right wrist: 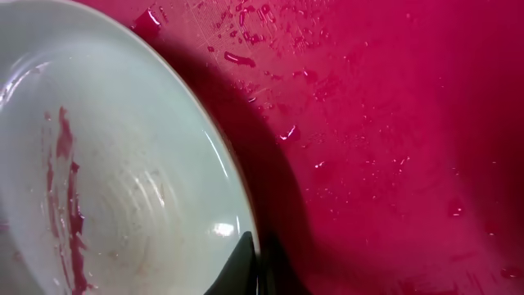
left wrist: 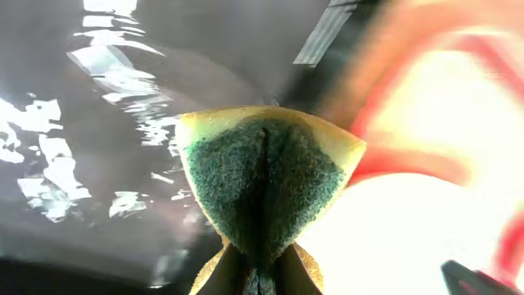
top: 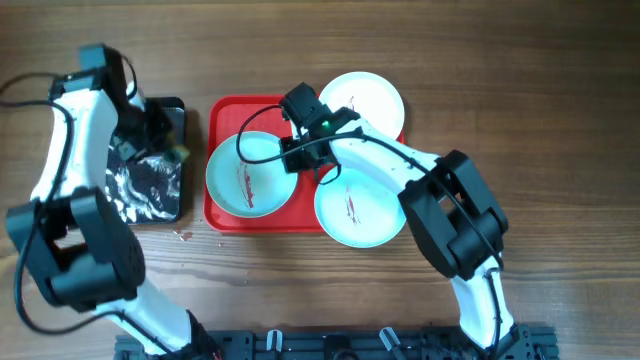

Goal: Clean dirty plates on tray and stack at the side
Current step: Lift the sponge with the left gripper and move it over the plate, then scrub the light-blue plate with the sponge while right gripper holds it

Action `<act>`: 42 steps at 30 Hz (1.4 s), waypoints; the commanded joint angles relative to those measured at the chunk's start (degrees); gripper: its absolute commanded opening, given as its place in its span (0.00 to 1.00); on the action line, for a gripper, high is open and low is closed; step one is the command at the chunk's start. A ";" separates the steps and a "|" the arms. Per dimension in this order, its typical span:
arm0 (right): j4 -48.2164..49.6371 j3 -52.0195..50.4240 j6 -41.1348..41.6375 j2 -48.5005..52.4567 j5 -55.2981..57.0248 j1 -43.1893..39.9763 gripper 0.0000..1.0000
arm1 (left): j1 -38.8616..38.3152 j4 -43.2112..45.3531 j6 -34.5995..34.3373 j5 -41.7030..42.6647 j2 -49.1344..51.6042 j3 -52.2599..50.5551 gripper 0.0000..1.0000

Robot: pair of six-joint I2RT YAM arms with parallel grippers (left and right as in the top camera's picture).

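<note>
Three plates lie on the red tray [top: 228, 112]: a pale blue one [top: 250, 176] at the left with a red smear, another pale blue one [top: 358, 210] at the front right, and a white one [top: 362, 100] at the back right. My right gripper [top: 294, 160] is shut on the right rim of the left pale blue plate [right wrist: 123, 180], a finger on each side of the rim [right wrist: 252, 260]. My left gripper [top: 165, 140] is over the black tray [top: 170, 195], shut on a yellow and green sponge [left wrist: 262, 176].
The black tray [left wrist: 98, 123] holds shiny water and stands left of the red tray. Red droplets dot the red tray's wet floor [right wrist: 393, 123]. A small red spot lies on the wooden table [top: 182, 236] in front of the black tray.
</note>
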 commanded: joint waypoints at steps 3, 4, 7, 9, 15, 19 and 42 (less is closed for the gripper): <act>-0.81 0.04 -1.64 2.19 -6.86 -3.15 0.04 | -9.60 2.82 5.97 7.93 -2.56 -1.44 0.04; -0.87 0.04 -2.36 2.19 -7.48 -3.50 0.04 | -11.08 3.82 5.99 6.71 -2.14 -2.51 0.04; -1.18 0.04 -2.60 2.19 -7.41 -3.65 0.04 | -14.16 5.60 5.97 1.05 -0.94 -6.23 0.04; -1.16 0.04 -2.71 2.19 -7.23 -3.65 0.04 | -15.26 7.48 5.99 -0.37 -0.22 -9.53 0.04; -0.72 0.04 -2.36 2.19 -8.52 -4.28 0.04 | -15.74 18.67 5.53 -0.28 0.79 -22.62 0.04; 0.11 0.04 -2.08 2.19 -8.52 -4.33 0.04 | -20.79 26.29 5.46 0.42 0.87 -29.51 0.04; -0.31 0.04 -2.16 2.19 -8.44 -4.31 0.04 | -18.71 51.28 -22.12 -6.12 1.09 -29.99 0.04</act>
